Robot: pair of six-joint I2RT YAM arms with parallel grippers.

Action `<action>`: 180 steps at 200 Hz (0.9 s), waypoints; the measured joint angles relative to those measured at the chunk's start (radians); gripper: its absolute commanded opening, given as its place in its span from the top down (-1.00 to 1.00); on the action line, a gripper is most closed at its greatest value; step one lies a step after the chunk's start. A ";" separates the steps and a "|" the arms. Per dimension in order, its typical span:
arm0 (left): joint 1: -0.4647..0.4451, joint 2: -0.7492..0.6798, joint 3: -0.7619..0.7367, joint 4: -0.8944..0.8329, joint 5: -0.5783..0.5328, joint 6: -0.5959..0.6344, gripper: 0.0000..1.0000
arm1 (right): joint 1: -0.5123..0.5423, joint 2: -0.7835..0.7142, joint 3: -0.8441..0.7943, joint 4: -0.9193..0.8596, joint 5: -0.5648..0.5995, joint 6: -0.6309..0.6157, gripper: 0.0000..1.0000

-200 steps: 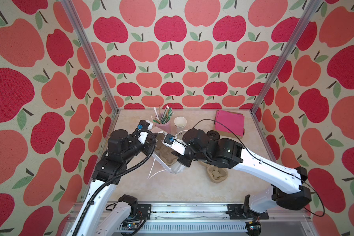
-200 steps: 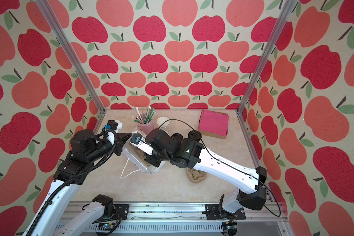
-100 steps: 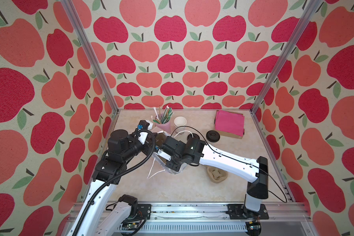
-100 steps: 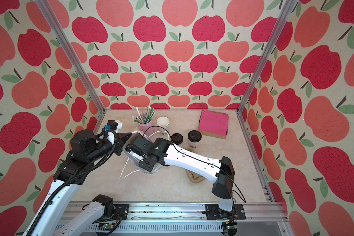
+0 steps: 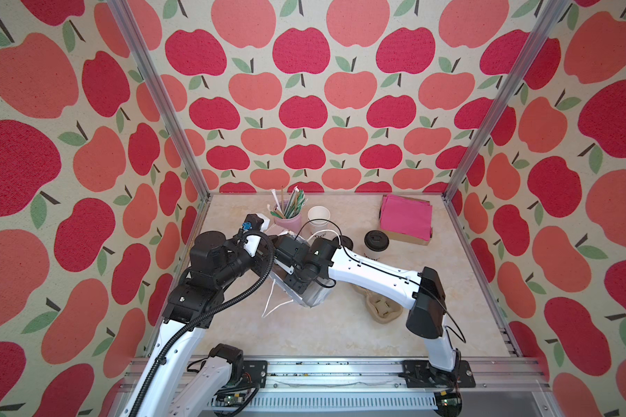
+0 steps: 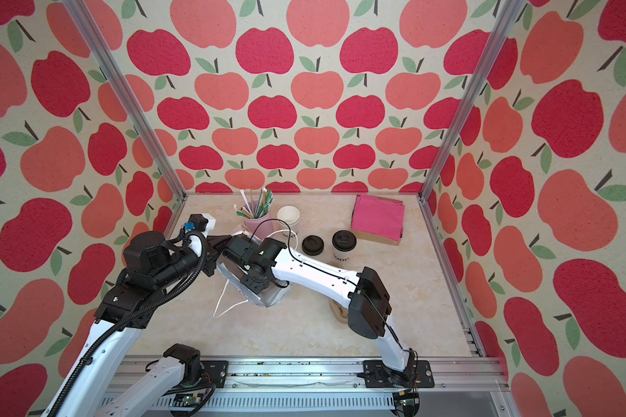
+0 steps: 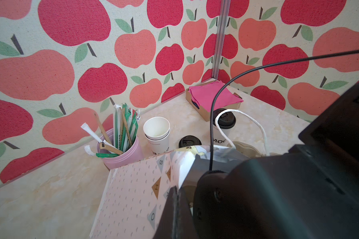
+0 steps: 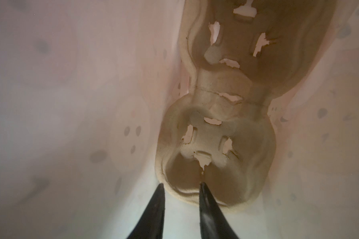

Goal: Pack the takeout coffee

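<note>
Right arm (image 5: 369, 270) has sunk into the bag (image 7: 133, 196), jaws astride the carrier (image 8: 216, 134).

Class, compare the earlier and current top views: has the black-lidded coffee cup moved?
No. The lidded coffee cup stays just left of the pink napkin box's near corner, as before.

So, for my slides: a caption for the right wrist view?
Right gripper inside the paper bag, jaws parted astride the rim of a cup carrier.

R end effector (image 8: 181, 184) hidden in bag (image 5: 313, 298) in top views; table carrier (image 5: 384, 311) half under R arm (image 5: 376, 275).
</note>
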 measured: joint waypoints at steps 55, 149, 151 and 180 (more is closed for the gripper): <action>0.000 0.001 0.000 0.007 0.000 0.000 1.00 | 0.000 0.047 0.042 -0.114 0.004 0.027 0.52; 0.000 0.001 -0.005 0.017 0.000 0.000 1.00 | 0.000 0.050 0.120 -0.251 0.044 0.042 0.56; 0.000 0.001 -0.005 0.017 0.000 0.000 1.00 | 0.000 0.050 0.120 -0.253 0.043 0.042 0.57; 0.000 0.001 -0.006 0.017 0.000 0.000 1.00 | 0.000 0.077 0.114 -0.267 0.033 0.042 0.58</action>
